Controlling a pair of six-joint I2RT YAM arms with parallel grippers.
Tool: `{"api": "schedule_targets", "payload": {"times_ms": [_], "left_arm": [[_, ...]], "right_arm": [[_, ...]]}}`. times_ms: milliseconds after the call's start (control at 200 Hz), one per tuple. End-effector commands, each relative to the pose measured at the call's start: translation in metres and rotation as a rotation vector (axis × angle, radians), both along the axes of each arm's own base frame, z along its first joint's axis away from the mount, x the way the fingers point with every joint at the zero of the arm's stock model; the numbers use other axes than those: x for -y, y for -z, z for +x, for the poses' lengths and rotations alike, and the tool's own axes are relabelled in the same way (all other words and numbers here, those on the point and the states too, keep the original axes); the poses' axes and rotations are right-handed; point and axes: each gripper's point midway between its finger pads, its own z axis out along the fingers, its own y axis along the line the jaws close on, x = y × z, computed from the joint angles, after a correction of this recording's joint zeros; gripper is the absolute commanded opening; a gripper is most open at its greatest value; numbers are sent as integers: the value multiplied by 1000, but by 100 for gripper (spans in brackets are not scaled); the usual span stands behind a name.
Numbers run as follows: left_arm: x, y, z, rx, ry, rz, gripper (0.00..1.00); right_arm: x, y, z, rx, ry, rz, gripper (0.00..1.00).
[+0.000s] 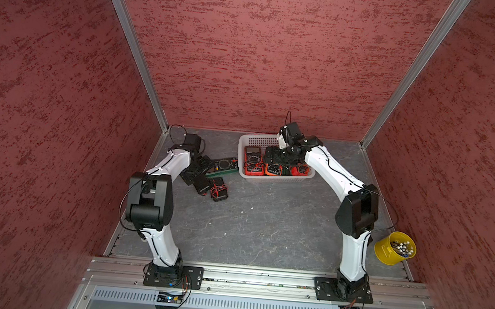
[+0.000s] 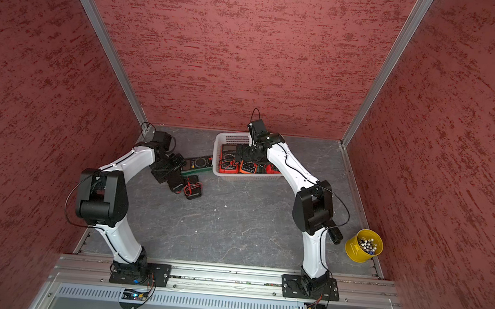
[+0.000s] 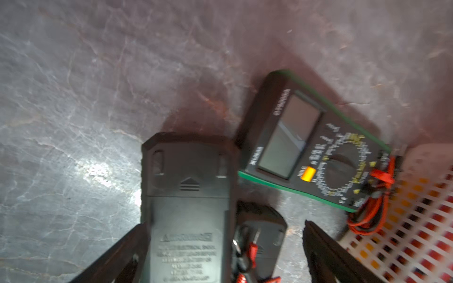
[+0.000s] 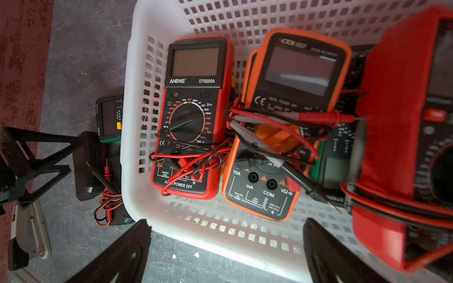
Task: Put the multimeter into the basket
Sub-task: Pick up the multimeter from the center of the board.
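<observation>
I am hovering the left claw (image 3: pixel 225 224) with its jaws spread wide, gripping nothing. They are straddling a black multimeter (image 3: pixel 188 196) lying face down on the table (image 3: pixel 73 98), closer to one finger than the other. The right claw (image 4: pixel 226 220) is also gaping and empty, hanging over the near wall of the basket (image 4: pixel 137 122).

I am reading this as the pick-up step on the left side. Next I am needing to centre the claw on the black body, drop lower and close across its narrow width. I must do that without snagging the red test leads (image 3: pixel 252 247) of the second dark multimeter (image 3: pixel 267 227) just beside it. After that comes a lift over the basket wall, and the right arm is probably needing to clear out first.

I am counting three multimeters outside the basket, between the table's far left corner and the basket. They are the black one, the second dark one and a green multimeter (image 3: pixel 306 147) just beside the basket wall.

The basket is sitting against the far edge. On top inside it I am seeing a red multimeter (image 4: pixel 193 117), an orange multimeter (image 4: pixel 294 85) and a large red multimeter (image 4: pixel 392 122). At least one dark multimeter is lying partly hidden beneath them. There is one basket, and one yellow cup (image 1: pixel 394 248) near the right edge.
</observation>
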Motion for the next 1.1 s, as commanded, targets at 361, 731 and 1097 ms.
{"api": "schedule_targets", "payload": {"times_ms": [361,731,1097], "left_arm": [[-15,30,-13,-81,-18,9,81],[-13,46,-20,-103,-29,0,66],[-20,10,-15,-27,-26,51,21]], "right_arm": [[17,-38,4,123,94,16,99],[29,-54,4,172,129,-14,99],[42,-50,4,167,166,-36,97]]}}
